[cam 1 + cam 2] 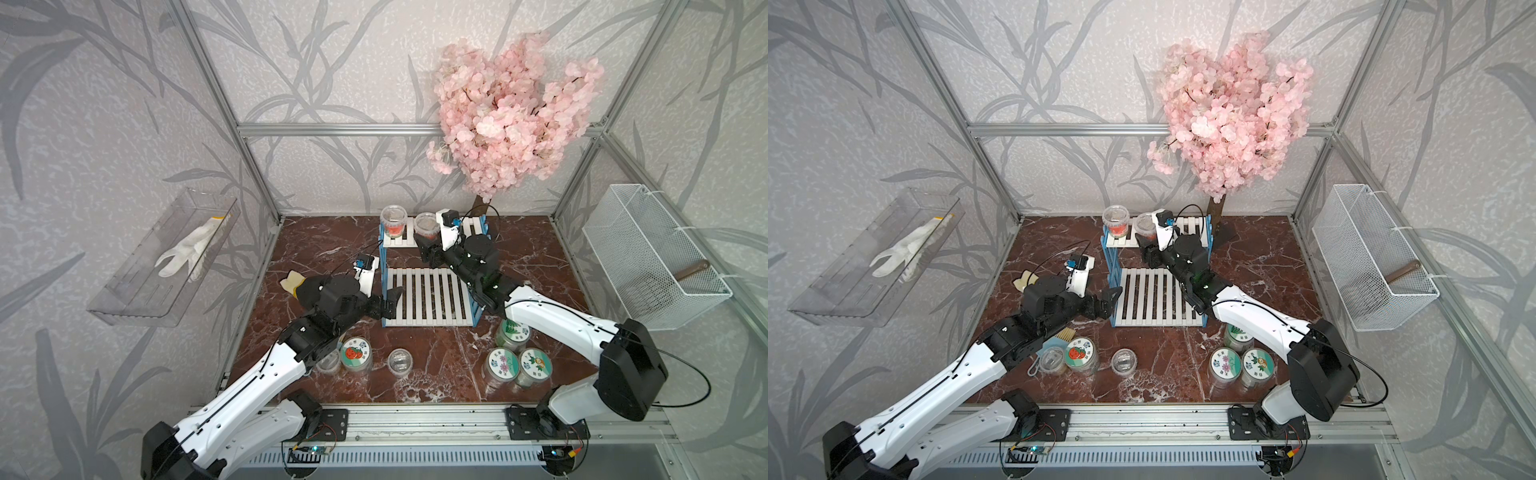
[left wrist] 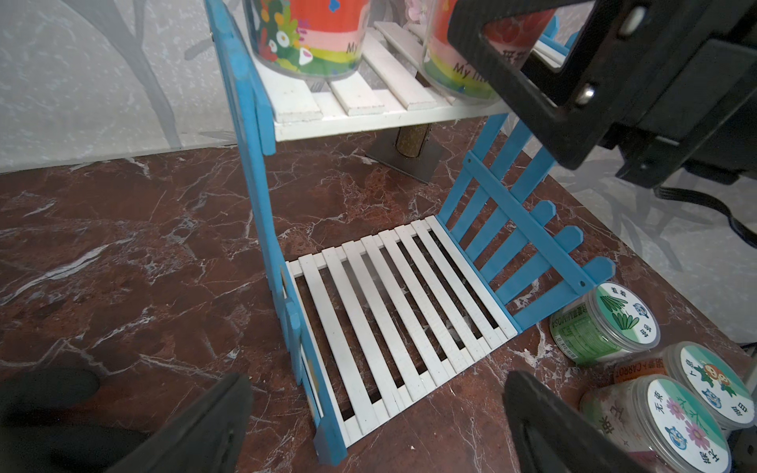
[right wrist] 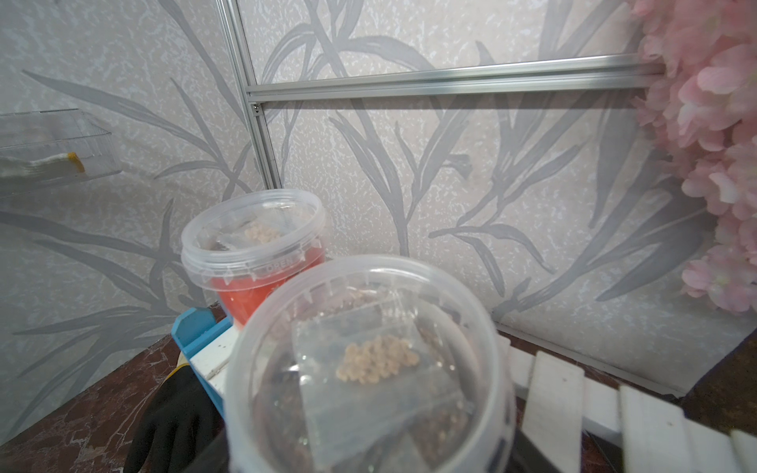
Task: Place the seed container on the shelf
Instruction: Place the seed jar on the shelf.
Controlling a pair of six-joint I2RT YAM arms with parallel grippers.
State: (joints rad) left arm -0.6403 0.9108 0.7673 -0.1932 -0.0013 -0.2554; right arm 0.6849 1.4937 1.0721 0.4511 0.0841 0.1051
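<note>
A white glove (image 1: 189, 249) is kept in a clear wall tray (image 1: 124, 307), a wire basket (image 1: 623, 232) is hung on the opposite wall, and a pink blossom tree (image 1: 511, 116) is stood on the desk (image 1: 540, 249).

My gripper (image 2: 377, 381) spread wide before the shelf (image 2: 393, 295), two seed containers (image 2: 307, 41) on its top board, three lidded jars (image 2: 606, 323) beside it

Count of the cell's contents
Two tubs (image 1: 392, 219) (image 1: 425, 224) are counted on one shelf (image 1: 428, 297), six jars (image 1: 356, 353) (image 1: 328, 365) (image 1: 400, 361) (image 1: 514, 330) (image 1: 500, 365) (image 1: 536, 365) on one table (image 1: 436, 374), and two gloves (image 1: 187, 253) (image 1: 292, 282); one tree (image 1: 511, 116), one basket (image 1: 648, 257), one tray (image 1: 137, 291) and two arms (image 1: 257, 374) (image 1: 552, 316) are also seen.
</note>
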